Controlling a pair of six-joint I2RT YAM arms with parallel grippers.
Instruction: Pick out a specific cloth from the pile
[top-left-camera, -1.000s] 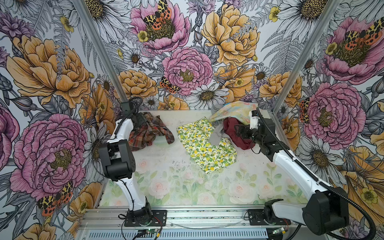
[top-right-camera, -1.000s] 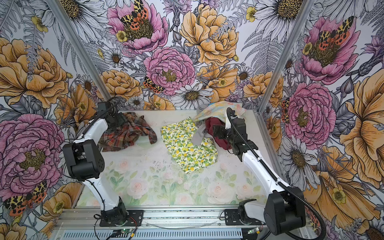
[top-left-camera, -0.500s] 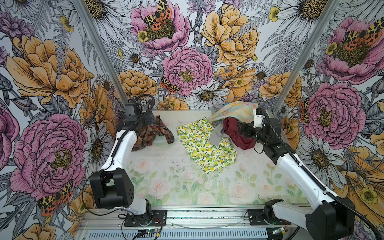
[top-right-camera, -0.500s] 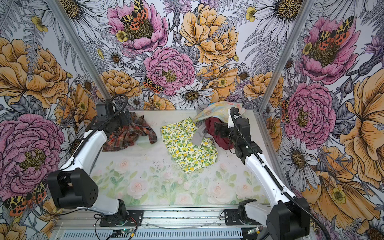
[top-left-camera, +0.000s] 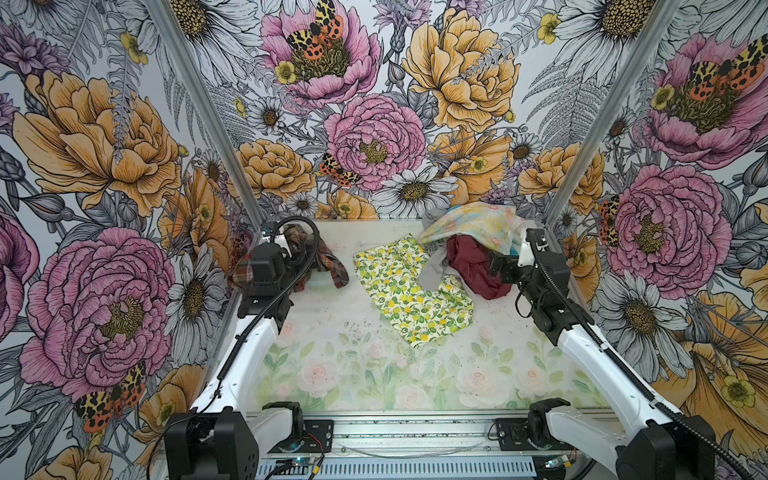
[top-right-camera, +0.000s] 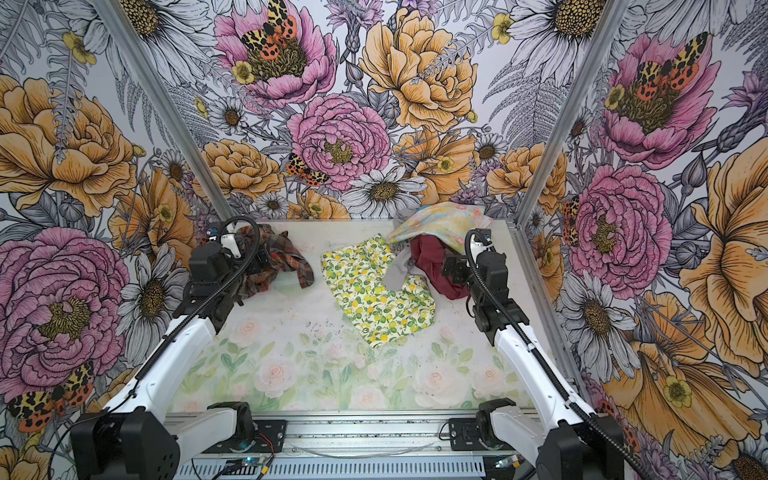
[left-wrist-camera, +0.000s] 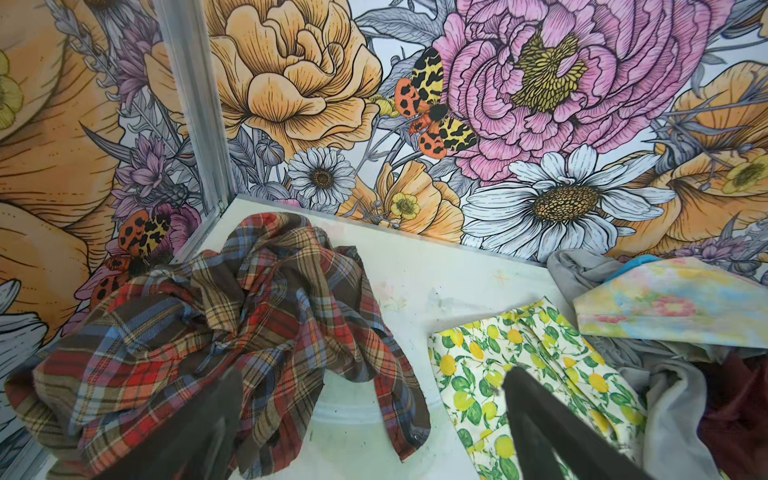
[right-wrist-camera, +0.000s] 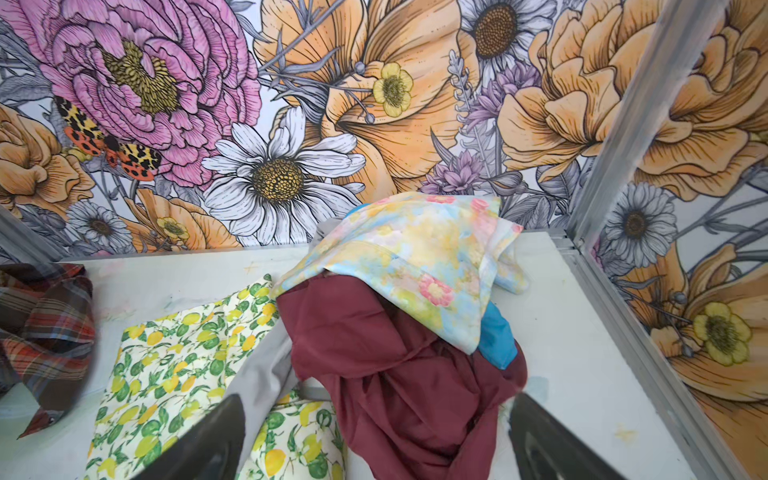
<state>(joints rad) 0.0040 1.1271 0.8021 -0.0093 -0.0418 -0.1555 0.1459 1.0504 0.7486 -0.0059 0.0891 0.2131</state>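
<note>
Since the plaid shirt (left-wrist-camera: 232, 332) lies crumpled in the far left corner, well apart from the pile (top-left-camera: 473, 253), the pick looks done. Left gripper (left-wrist-camera: 372, 374): fingers spread wide, holding nothing, held high, short of the shirt. A low move could snag a fold and drag it back. One sleeve trails toward the lemon-print cloth (top-left-camera: 411, 291) mid-table, not touching. Right gripper (right-wrist-camera: 376, 399): also spread, empty, held high, well clear of the maroon cloth (right-wrist-camera: 399, 374). A careless sweep may hook it and tip the floral cloth (right-wrist-camera: 415, 249) off. Left arm (top-left-camera: 249, 357) and right arm (top-left-camera: 590, 357) stretch far forward, wrists pitched down.
</note>
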